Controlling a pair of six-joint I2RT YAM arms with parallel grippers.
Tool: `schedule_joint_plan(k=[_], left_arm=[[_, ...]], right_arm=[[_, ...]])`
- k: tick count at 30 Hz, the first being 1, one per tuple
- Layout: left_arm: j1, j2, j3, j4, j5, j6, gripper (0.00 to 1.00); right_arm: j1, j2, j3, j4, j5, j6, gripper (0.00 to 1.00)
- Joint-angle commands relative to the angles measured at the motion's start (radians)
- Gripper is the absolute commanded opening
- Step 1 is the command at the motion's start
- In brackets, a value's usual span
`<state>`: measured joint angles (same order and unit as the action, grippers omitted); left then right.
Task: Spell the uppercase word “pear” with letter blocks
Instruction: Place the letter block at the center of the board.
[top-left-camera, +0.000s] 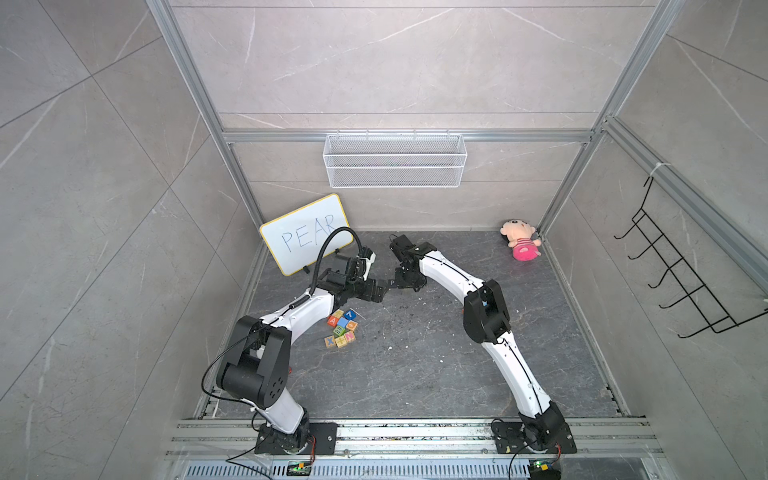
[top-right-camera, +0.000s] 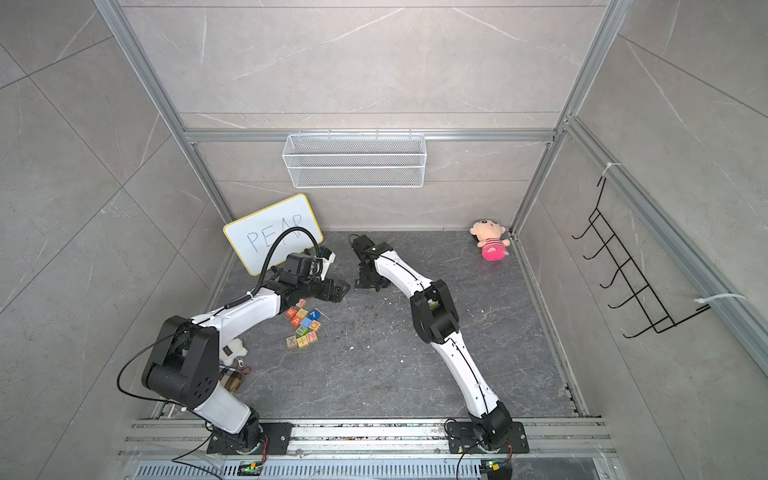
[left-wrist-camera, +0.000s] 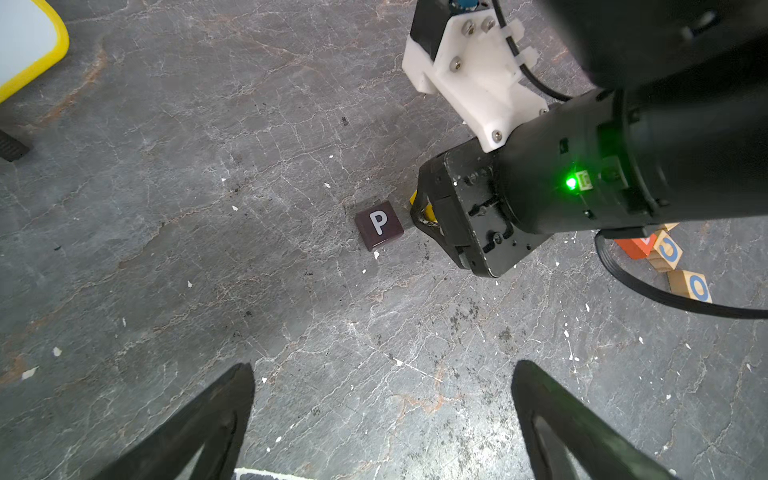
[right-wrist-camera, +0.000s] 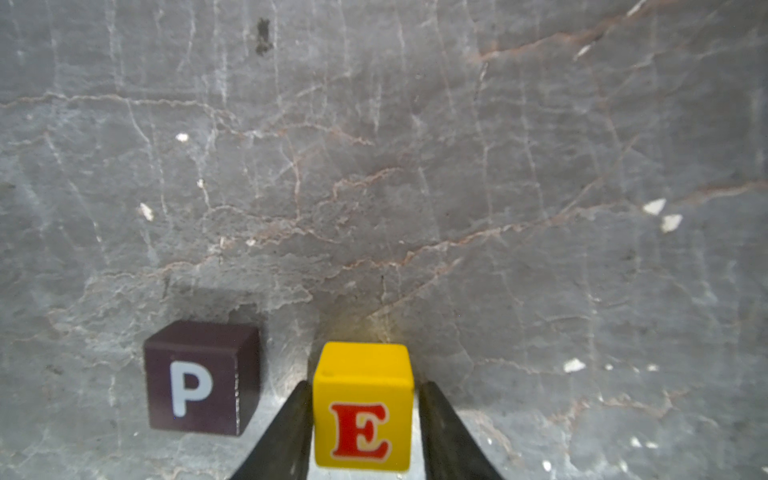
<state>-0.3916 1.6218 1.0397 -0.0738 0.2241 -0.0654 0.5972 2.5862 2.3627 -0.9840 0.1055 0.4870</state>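
E block (right-wrist-camera: 363, 411) sat between the right jaws, P block (right-wrist-camera: 202, 378) at its nine o'clock; pinching or just clear, couldn't tell. Left jaws stood wide apart.

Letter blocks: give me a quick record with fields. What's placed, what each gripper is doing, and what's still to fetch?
target word: PEAR, written on the whiteboard
P block: on the floor, letter up, free
E block: beside P block with a gap, not touching it
right gripper: fingers flank E block; grip or release cannot be told
left gripper: open, empty, hovering near P block
still to fetch: A and R blocks, in the pile of mixed cubes
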Motion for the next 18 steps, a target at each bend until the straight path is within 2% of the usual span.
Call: schedule_joint_plan(k=[1, 6, 14, 18], left_arm=[[0.006, -0.029, 0.042, 0.015, 0.032, -0.014, 1.00], [0.005, -0.036, 0.064, -0.011, 0.040, -0.015, 1.00], [-0.008, -0.074, 0.079, -0.026, 0.047, -0.030, 1.00], [-0.031, -0.109, 0.089, -0.048, 0.050, -0.027, 1.00]], right_arm=[[0.007, -0.013, 0.014, -0.045, 0.001, 0.010, 0.46], [0.006, -0.117, -0.057, 0.003, -0.021, 0.006, 0.49], [0.007, -0.243, -0.173, 0.053, -0.030, -0.004, 0.49], [0.008, -0.355, -0.308, 0.126, -0.035, -0.027, 0.49]])
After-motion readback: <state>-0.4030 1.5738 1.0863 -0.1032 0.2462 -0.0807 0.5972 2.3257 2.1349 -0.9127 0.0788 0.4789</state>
